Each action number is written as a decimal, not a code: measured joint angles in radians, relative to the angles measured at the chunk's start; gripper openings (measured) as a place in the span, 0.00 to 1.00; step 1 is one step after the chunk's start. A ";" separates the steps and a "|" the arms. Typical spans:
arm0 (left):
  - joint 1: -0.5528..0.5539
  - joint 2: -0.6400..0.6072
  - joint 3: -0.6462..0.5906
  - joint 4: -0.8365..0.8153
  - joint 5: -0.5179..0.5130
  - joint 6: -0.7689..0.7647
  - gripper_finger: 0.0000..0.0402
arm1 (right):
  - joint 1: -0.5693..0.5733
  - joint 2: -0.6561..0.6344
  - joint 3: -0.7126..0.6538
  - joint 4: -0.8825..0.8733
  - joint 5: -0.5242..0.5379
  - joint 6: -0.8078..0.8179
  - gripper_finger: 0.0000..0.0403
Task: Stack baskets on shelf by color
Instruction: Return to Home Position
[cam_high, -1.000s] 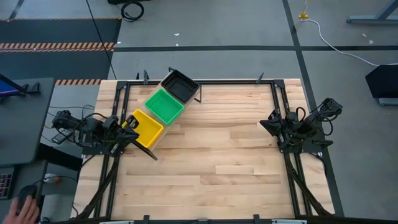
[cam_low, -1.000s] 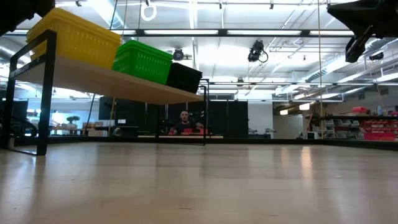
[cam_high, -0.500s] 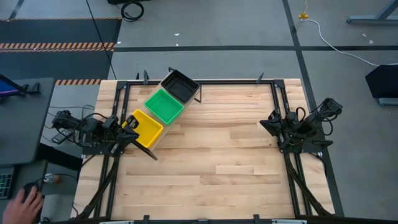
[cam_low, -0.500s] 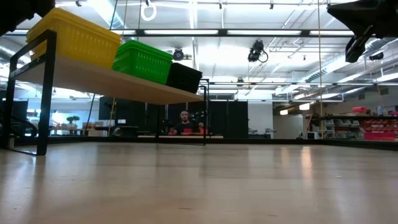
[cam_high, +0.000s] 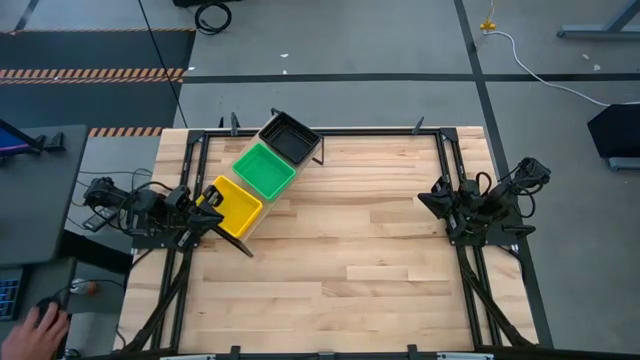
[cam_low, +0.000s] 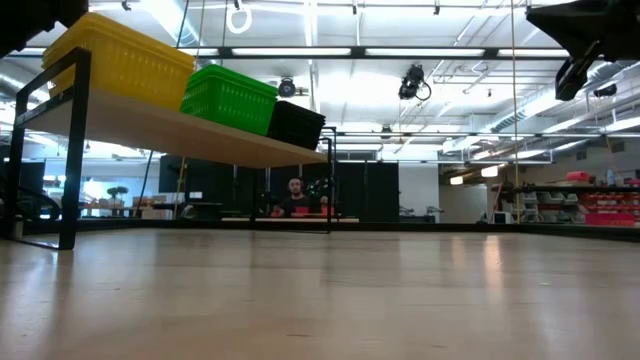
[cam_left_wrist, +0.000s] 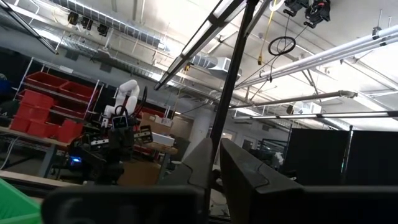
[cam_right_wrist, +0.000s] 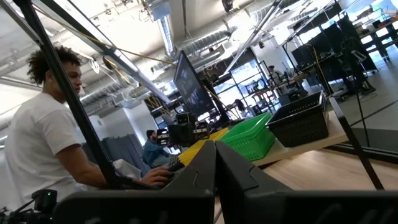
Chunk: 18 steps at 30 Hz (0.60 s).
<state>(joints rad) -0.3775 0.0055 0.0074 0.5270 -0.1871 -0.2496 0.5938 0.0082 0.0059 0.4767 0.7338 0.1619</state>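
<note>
High: nothing moved in last second; yellow stack (cam_high: 237, 205), green stack (cam_high: 264, 170), black stack (cam_high: 290, 138) sit on shelf (cam_high: 256, 221), back-left of counter (cam_high: 360, 250). Low: same. Left wrist: left hand (cam_left_wrist: 217, 163) closed, empty, parked. Right wrist: right hand (cam_right_wrist: 214, 157) likewise. Sorting looks finished.

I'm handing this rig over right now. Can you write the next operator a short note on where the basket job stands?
Left gripper: shut, empty, parked at the left edge of the table.
Right gripper: shut, empty, parked at the right edge.
Baskets: yellow stack, green stack and black stack sit side by side on the shelf at the far left corner. None shows on the tabletop.
Done: sorting by colour looks complete.
Left: probably nothing. The number of baskets in each stack cannot be counted.
</note>
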 joint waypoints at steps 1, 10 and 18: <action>0.000 0.000 0.000 0.000 0.000 0.000 0.09 | 0.000 0.000 0.000 0.000 0.000 0.000 0.02; 0.000 0.000 0.000 0.000 0.000 0.000 0.10 | 0.000 0.000 0.000 0.000 0.000 0.000 0.03; 0.000 0.000 0.000 0.000 0.000 0.000 0.09 | 0.000 0.000 0.000 0.000 0.000 0.000 0.03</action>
<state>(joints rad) -0.3771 0.0055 0.0074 0.5270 -0.1871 -0.2494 0.5941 0.0082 0.0059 0.4767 0.7338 0.1619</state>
